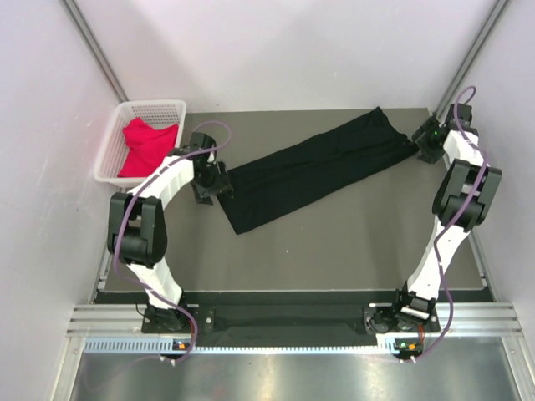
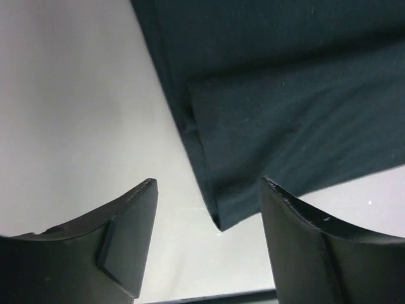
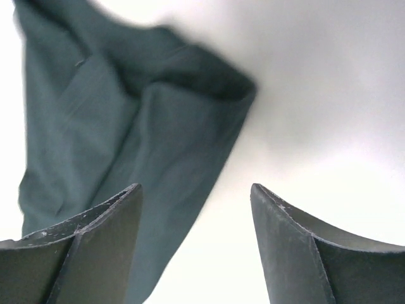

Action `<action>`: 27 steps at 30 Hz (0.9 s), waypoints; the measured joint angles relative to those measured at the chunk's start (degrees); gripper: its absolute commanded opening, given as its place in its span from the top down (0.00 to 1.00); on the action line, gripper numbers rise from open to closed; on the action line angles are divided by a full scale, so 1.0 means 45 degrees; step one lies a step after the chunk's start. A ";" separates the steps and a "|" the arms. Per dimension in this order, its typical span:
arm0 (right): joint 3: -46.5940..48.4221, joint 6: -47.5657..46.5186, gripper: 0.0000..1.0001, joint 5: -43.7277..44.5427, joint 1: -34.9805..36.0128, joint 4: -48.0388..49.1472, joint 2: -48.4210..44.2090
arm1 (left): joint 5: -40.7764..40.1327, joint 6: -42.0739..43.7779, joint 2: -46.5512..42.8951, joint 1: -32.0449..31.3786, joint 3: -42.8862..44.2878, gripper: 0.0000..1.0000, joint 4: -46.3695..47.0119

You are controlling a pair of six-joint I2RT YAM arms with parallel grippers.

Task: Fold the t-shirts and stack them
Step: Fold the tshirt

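Observation:
The black t-shirt [image 1: 318,167] lies folded into a long strip, running diagonally from the table's centre-left to its far right. My left gripper [image 1: 216,185] hovers at the strip's near-left end, open, with a corner of the black t-shirt [image 2: 285,107] just ahead of its empty jaws [image 2: 209,190]. At the far-right end my right gripper [image 1: 420,144] stands open beside the black t-shirt [image 3: 126,145], and nothing is between its fingers [image 3: 196,193]. The red-pink t-shirt [image 1: 146,144] sits bunched in the basket.
A white lattice basket [image 1: 113,150] stands at the table's far-left corner, holding the red-pink shirt. White enclosure walls close in on the left, back and right. The grey tabletop [image 1: 334,242] stretches in front of the black strip.

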 measured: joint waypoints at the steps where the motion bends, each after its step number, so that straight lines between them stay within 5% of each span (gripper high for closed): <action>1: -0.0121 -0.0053 0.31 -0.0010 0.0058 -0.0126 -0.0277 | 0.0257 -0.0146 0.0053 -0.0010 -0.0165 0.33 0.0160; 15: -0.4070 -0.0316 0.36 -0.1355 0.2370 0.0107 -0.2681 | 0.1506 -0.1239 0.0019 -0.1564 -0.1972 0.36 0.0743; 27: -0.6033 -0.0219 0.37 -0.1535 0.2574 0.0461 -0.3876 | 0.1112 -0.1812 -0.0039 -0.1506 -0.2773 0.36 0.0544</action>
